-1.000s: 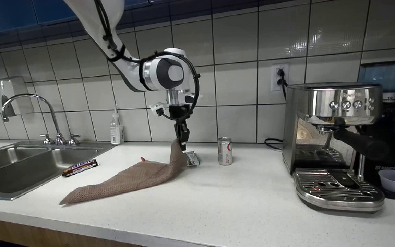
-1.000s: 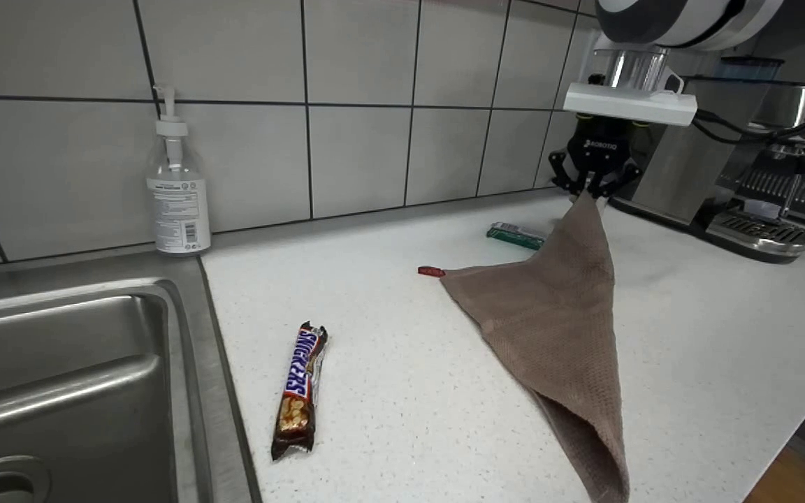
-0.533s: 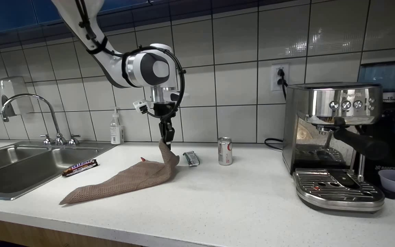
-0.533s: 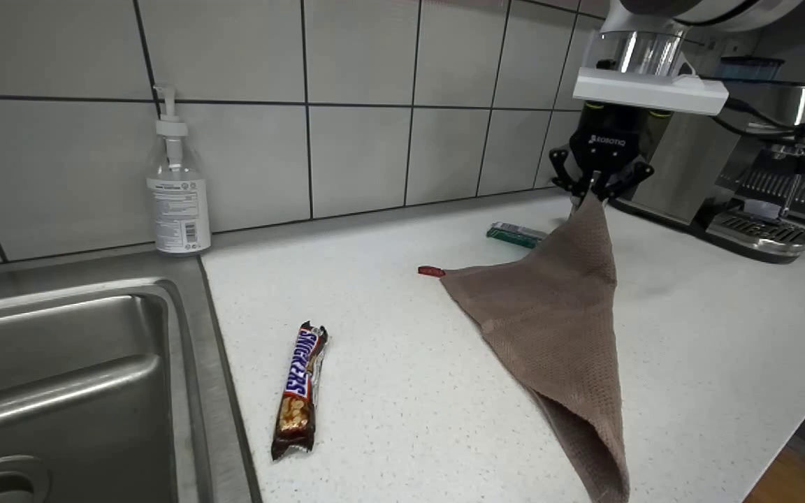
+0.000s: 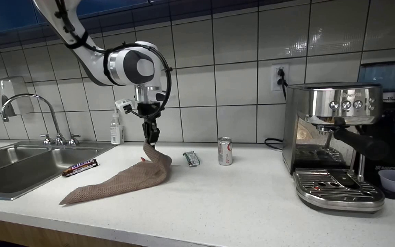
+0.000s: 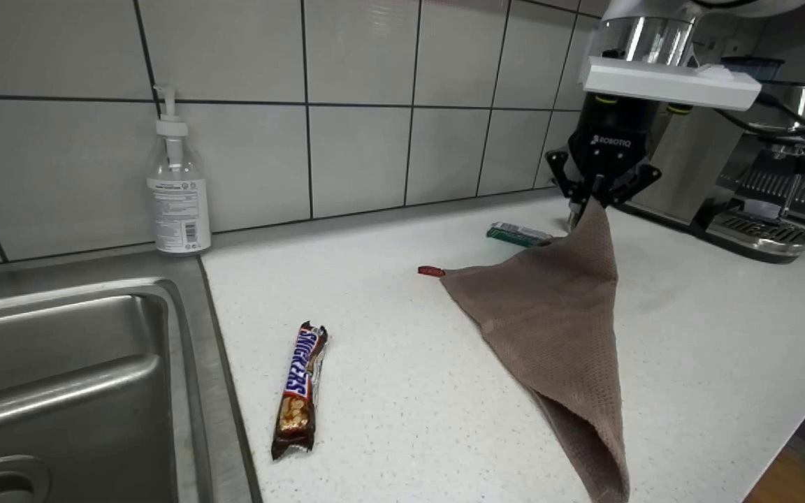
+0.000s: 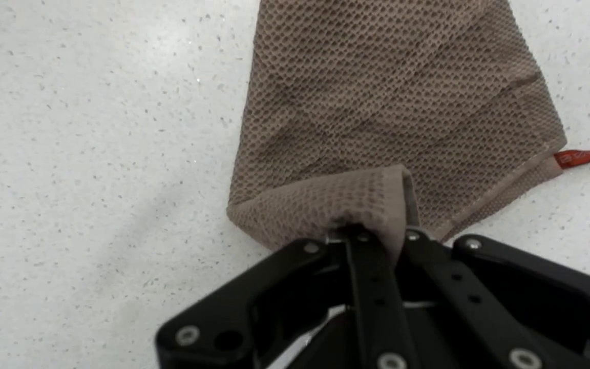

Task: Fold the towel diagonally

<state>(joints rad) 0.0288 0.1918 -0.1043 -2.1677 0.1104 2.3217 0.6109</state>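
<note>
Grey-white tiled wall [image 5: 235, 85] at the back, speckled pale counter [image 5: 238, 206] running along it. At one end, steel sink [image 6: 67, 328]; well off toward the other, coffee machine [image 5: 312, 147].

Between them on the counter, towel [image 6: 556, 314]: dull brown, plain, limp, honeycomb texture. One corner is up in the air, drawn into a peak; below it the cloth bends in a rounded fold, spreads out low and wrinkled on the counter, then narrows to a point near the counter's front edge. Along that narrow stretch one side curls up, with a darker hollow underneath. Wrist view gives me dimples, slanting creases, a stitched hem, and the raised corner lying over the rest with a smooth, paler edge.

My gripper [image 6: 590, 199] points down, both fingers clamped on that raised corner, cloth pinched between them.

Smaller stuff: pump bottle [image 6: 177, 202], upright by the wall at the sink's back corner. Then can [image 5: 225, 151], upright, near the wall, on the coffee machine side of the towel. Snickers bar [image 6: 298, 391], flat, just beside the sink. Next, packet [image 5: 191, 159], lying between towel and can, apart from both. Red tag [image 7: 584, 158], tiny, sticking out from a towel corner.
</note>
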